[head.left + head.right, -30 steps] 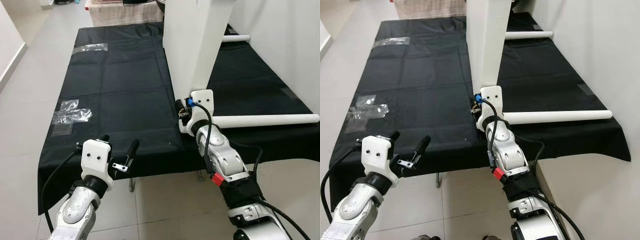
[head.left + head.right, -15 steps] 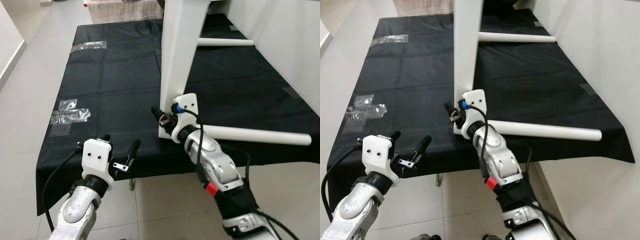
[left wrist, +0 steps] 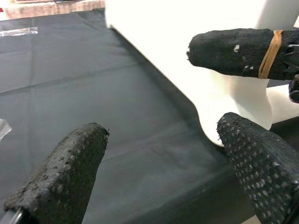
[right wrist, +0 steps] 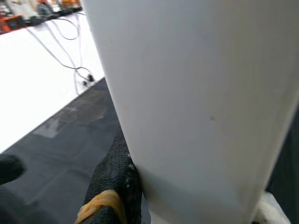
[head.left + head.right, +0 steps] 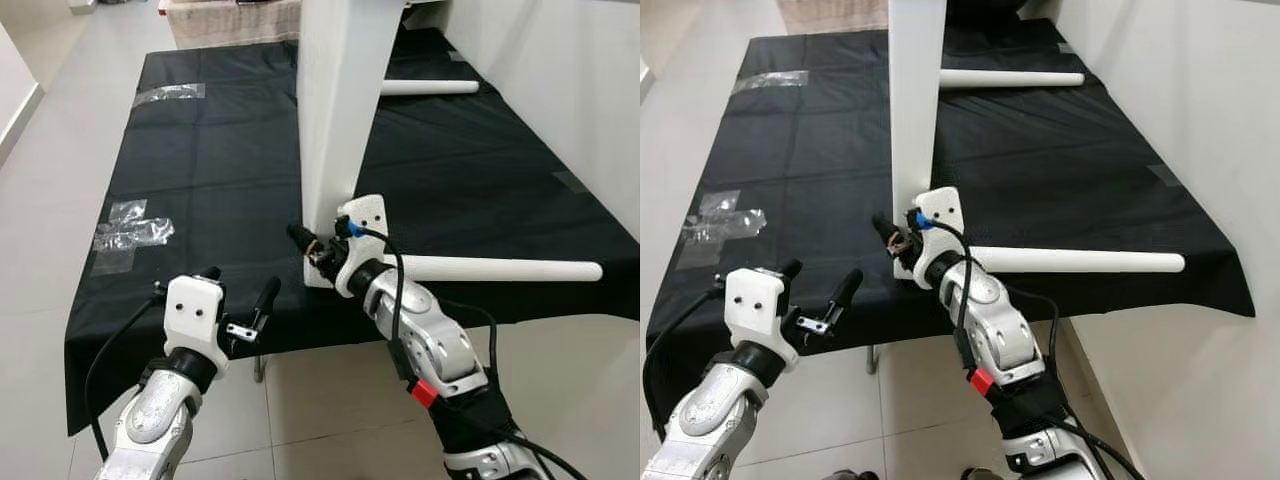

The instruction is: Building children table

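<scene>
While the white tabletop point(image 5: 335, 110) stands on edge near the front edge of the black-covered table point(image 5: 200, 190), the right gripper point(image 5: 315, 252) grasps its lower corner. The left gripper point(image 5: 238, 290) hovers at the front edge, fingers spread. One leg point(image 5: 500, 268) lies along the front edge, another point(image 5: 430, 87) toward the back.

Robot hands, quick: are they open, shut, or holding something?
Left gripper: open, holding nothing, hovering at the near edge of the black table.
Right gripper: at the bottom of the white tabletop panel, gripping it.
</scene>
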You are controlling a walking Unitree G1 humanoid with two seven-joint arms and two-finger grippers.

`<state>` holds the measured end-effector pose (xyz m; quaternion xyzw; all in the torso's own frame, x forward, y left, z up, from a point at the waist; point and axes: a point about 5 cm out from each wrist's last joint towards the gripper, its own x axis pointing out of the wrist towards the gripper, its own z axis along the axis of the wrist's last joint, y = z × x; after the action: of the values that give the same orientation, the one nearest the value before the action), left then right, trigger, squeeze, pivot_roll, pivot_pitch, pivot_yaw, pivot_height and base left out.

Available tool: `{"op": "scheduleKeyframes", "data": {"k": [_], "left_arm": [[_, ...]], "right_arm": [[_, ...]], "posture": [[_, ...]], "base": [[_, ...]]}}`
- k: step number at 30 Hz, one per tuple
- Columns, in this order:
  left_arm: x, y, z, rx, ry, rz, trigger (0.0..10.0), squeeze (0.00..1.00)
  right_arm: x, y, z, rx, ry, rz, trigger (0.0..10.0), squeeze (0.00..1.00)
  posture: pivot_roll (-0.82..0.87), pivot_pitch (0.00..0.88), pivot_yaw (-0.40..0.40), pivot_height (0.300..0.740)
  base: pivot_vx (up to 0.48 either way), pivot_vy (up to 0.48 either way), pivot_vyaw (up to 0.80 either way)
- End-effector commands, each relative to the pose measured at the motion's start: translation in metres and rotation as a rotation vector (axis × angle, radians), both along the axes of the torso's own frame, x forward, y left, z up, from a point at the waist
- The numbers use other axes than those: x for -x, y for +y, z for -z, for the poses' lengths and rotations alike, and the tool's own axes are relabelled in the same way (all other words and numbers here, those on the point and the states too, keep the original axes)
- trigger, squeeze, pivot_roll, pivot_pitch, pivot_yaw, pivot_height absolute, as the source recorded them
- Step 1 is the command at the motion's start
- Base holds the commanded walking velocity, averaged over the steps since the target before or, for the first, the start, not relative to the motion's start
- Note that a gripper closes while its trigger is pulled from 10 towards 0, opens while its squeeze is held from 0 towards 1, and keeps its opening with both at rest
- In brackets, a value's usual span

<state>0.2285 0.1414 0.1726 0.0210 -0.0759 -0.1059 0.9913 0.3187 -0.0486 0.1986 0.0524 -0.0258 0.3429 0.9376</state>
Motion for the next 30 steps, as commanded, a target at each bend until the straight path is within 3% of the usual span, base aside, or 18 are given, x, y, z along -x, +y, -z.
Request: {"op": "scheduleKeyframes", "data": {"k": [1,6,9,13,14,15,16,17,21,25,30], "left_arm": [[0.002,-0.001,0.0,-0.007,0.005,0.003,10.0,0.0],[0.001,-0.001,-0.001,-0.009,0.002,0.002,10.0,0.0],[0.002,0.0,-0.002,-0.011,-0.001,-0.001,10.0,0.0],[0.002,0.0,-0.003,-0.011,-0.003,-0.002,10.0,0.0],[0.002,0.0,-0.004,-0.013,-0.004,-0.001,10.0,0.0],[0.002,0.0,-0.004,-0.013,-0.004,-0.001,10.0,0.0],[0.002,0.0,-0.004,-0.013,-0.004,-0.002,10.0,0.0],[0.002,0.001,-0.004,-0.014,-0.005,-0.002,10.0,0.0],[0.002,0.001,-0.004,-0.015,-0.005,-0.003,10.0,0.0],[0.003,0.002,-0.004,-0.014,-0.005,-0.008,10.0,0.0],[0.0,0.001,-0.005,-0.012,-0.008,-0.005,10.0,0.0]], "right_arm": [[0.019,0.028,-0.021,-0.128,-0.06,-0.223,0.0,0.0],[0.02,0.036,-0.021,-0.136,-0.062,-0.262,0.0,0.0],[0.009,0.048,-0.02,-0.117,-0.055,-0.218,0.0,0.0],[0.006,0.055,-0.021,-0.109,-0.049,-0.205,0.0,0.0],[0.004,0.061,-0.021,-0.107,-0.036,-0.195,3.8,0.0],[0.004,0.061,-0.021,-0.107,-0.036,-0.195,3.8,0.0],[0.004,0.063,-0.019,-0.104,-0.029,-0.194,10.0,0.0],[0.003,0.063,-0.016,-0.1,-0.013,-0.186,10.0,1.0],[0.0,0.059,-0.012,-0.095,0.003,-0.158,10.0,1.0],[-0.008,0.034,-0.008,-0.089,0.009,-0.084,10.0,1.0],[-0.004,-0.003,-0.003,-0.048,0.017,-0.046,10.0,1.0]], "posture": [[0.07,0.197,-0.003,0.74],[0.07,0.198,-0.004,0.74],[0.08,0.201,-0.003,0.74],[0.09,0.203,-0.002,0.74],[0.09,0.205,-0.002,0.74],[0.09,0.205,-0.002,0.74],[0.09,0.206,-0.001,0.74],[0.09,0.206,-0.001,0.74],[0.09,0.21,-0.004,0.74],[0.08,0.211,-0.003,0.74],[0.07,0.208,-0.007,0.74]], "base": [[0.0,0.0,0.0],[0.0,0.0,0.0],[0.0,0.0,0.0],[0.0,0.0,0.0],[0.0,0.0,0.0],[0.0,0.0,0.0],[0.0,0.0,0.0],[0.0,0.0,0.0],[0.0,0.0,0.0],[0.0,0.0,0.0],[0.0,0.0,0.0]]}}
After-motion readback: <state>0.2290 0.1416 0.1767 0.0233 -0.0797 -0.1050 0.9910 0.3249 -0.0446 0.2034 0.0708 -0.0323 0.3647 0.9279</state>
